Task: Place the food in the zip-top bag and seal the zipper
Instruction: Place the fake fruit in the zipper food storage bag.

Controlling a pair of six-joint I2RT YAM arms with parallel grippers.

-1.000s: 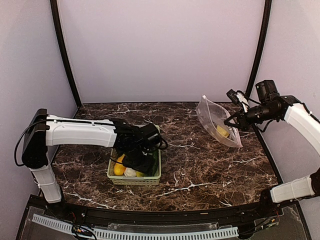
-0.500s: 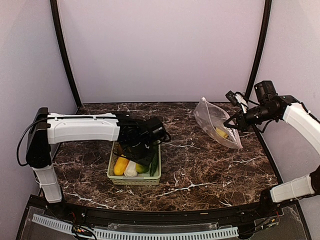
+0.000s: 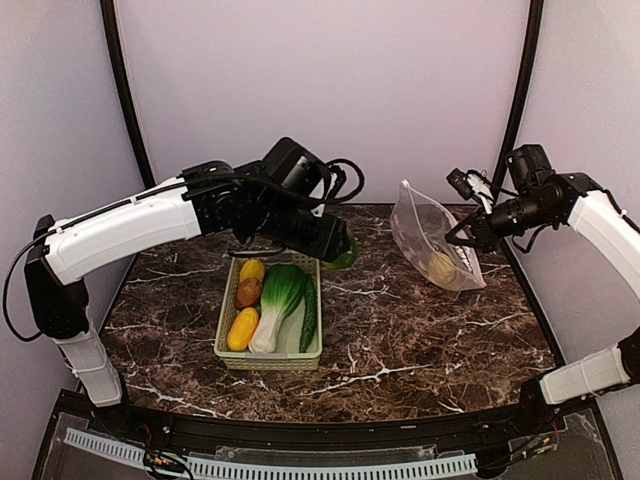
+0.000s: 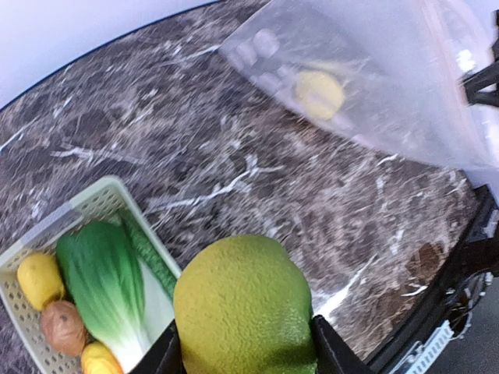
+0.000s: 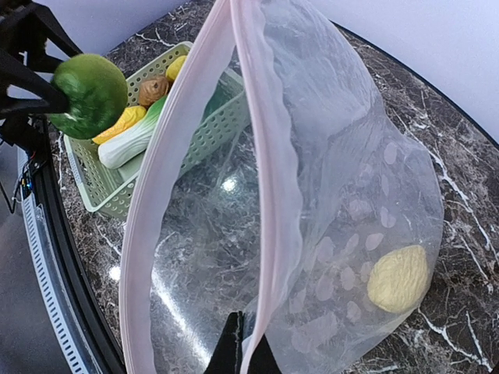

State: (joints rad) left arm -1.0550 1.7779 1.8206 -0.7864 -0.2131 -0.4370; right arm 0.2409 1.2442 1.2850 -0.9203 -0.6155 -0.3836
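Observation:
My left gripper (image 3: 338, 250) is shut on a round yellow-green toy fruit (image 4: 245, 308) and holds it in the air just right of the basket, left of the bag. My right gripper (image 5: 248, 344) is shut on the pinkish zipper strip (image 5: 269, 179) and holds the clear zip-top bag (image 3: 430, 240) up with its mouth open toward the left. A yellow lemon (image 3: 441, 266) lies in the bag's low end. Bok choy (image 3: 280, 298), a cucumber (image 3: 308, 312), a potato (image 3: 249, 292), yellow corn (image 3: 252, 269) and an orange-yellow fruit (image 3: 241, 328) lie in the basket.
The pale green lattice basket (image 3: 268, 362) stands on the marble table at front left of centre. Black frame posts rise at the back corners. The table's dark front edge runs close below the basket.
My left gripper has risen out of the basket with the green fruit and moved right toward the bag. The basket's food now shows. The right gripper and bag have hardly moved.

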